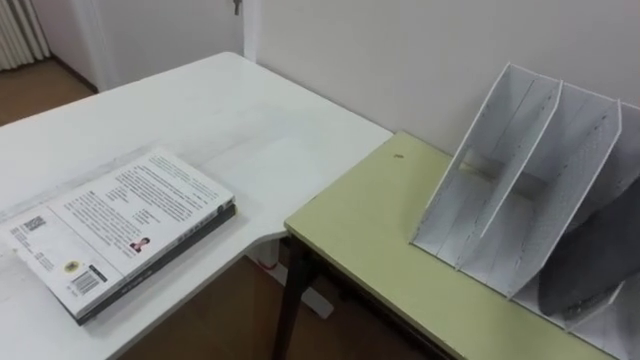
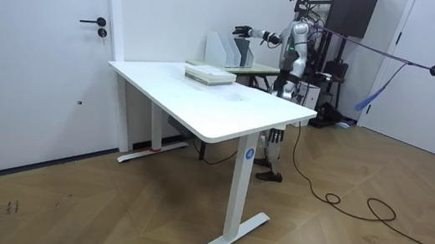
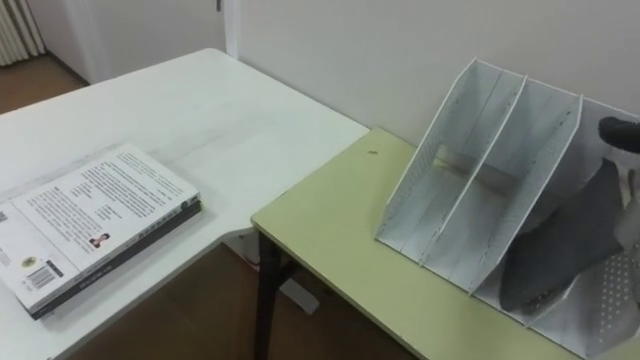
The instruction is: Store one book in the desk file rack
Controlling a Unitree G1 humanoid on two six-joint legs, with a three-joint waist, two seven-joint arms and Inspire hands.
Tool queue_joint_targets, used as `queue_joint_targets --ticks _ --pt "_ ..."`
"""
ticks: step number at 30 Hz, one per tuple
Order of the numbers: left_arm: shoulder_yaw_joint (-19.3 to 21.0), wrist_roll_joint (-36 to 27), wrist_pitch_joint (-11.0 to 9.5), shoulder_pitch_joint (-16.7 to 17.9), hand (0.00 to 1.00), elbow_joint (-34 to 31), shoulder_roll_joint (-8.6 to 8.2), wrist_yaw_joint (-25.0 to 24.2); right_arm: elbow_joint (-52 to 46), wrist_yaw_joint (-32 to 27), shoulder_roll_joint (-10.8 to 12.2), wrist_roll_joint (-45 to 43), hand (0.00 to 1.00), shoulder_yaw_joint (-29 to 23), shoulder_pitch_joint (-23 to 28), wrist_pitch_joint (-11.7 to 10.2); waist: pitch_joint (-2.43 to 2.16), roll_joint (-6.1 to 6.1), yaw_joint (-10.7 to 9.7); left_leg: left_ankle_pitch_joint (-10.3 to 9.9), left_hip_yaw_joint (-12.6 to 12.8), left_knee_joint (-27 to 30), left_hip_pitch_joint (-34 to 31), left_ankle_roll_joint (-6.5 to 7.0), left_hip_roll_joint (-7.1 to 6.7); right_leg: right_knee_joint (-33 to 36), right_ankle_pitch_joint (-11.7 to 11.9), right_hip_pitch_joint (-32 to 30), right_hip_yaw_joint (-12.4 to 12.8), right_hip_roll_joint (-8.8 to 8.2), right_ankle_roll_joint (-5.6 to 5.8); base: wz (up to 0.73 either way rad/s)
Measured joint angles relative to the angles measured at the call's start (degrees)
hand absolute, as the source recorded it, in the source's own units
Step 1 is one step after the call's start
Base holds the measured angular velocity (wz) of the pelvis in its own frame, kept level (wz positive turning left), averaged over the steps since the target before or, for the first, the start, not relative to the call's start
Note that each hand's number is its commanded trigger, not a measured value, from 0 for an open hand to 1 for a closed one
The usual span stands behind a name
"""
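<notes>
A white file rack (image 3: 470,190) with several slots stands on the green desk (image 3: 340,250). A dark grey book (image 3: 580,235) leans tilted inside its rightmost slot. My right hand (image 3: 622,133) is at the view's right edge, just above that book's top corner; its fingers are hidden. In the room view I stand behind the green desk with my right arm stretched out over the rack (image 2: 228,50). A stack of two books (image 1: 120,230), white cover on top, lies on the white table (image 1: 250,110) to the left. My left hand (image 2: 280,65) hangs near my body.
The white table (image 2: 227,111) abuts the green desk, with a gap and dark table legs between them. A wall runs right behind the rack. A door (image 2: 32,55) is at the room view's left, and cables lie on the wooden floor.
</notes>
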Motion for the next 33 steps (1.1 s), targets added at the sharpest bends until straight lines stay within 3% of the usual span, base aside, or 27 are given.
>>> queue_joint_targets --ticks 15,19,27,29,33 --pt "-1.6 0.5 0.6 0.0 0.00 -0.3 -0.09 0.1 0.5 1.7 -0.1 3.7 0.00 0.1 -1.3 0.0 -0.33 0.51 -0.3 0.0 0.0 0.2 0.3 -0.01 0.08 -0.1 0.0 0.1 0.0 -0.33 -0.06 0.00" --pt "-2.2 1.0 1.0 -0.2 0.00 -0.5 -0.10 0.1 -0.4 1.6 -0.1 4.2 0.00 0.1 -2.8 0.0 -0.62 1.14 -0.4 0.0 0.1 0.0 0.3 -0.02 0.09 0.0 0.1 0.1 0.2 -0.08 -0.08 0.00" --pt "-2.4 0.9 0.5 -2.0 0.00 -0.5 -0.65 0.0 -12.8 1.1 0.2 3.3 0.00 0.2 -2.6 -0.2 -0.17 1.78 0.0 0.0 0.2 0.0 0.7 -0.04 0.22 -0.5 0.3 0.7 0.3 0.37 -0.11 0.00" --pt "-4.1 -0.5 -0.5 -2.8 0.00 -0.4 -0.59 0.1 -20.6 1.6 0.5 3.5 0.00 1.6 -1.2 -0.2 0.11 2.12 0.3 0.0 0.5 -0.1 0.8 -0.04 0.33 -0.5 0.4 0.5 0.7 0.47 -0.17 -0.08" --pt "-4.3 -1.3 -1.9 -3.4 0.00 -0.3 -0.76 0.1 -31.7 5.4 0.7 4.1 0.00 2.8 1.7 -0.6 0.06 2.31 0.9 0.0 0.7 -0.5 0.9 -0.13 0.48 -1.0 0.6 0.4 1.0 0.67 -0.29 -0.08"
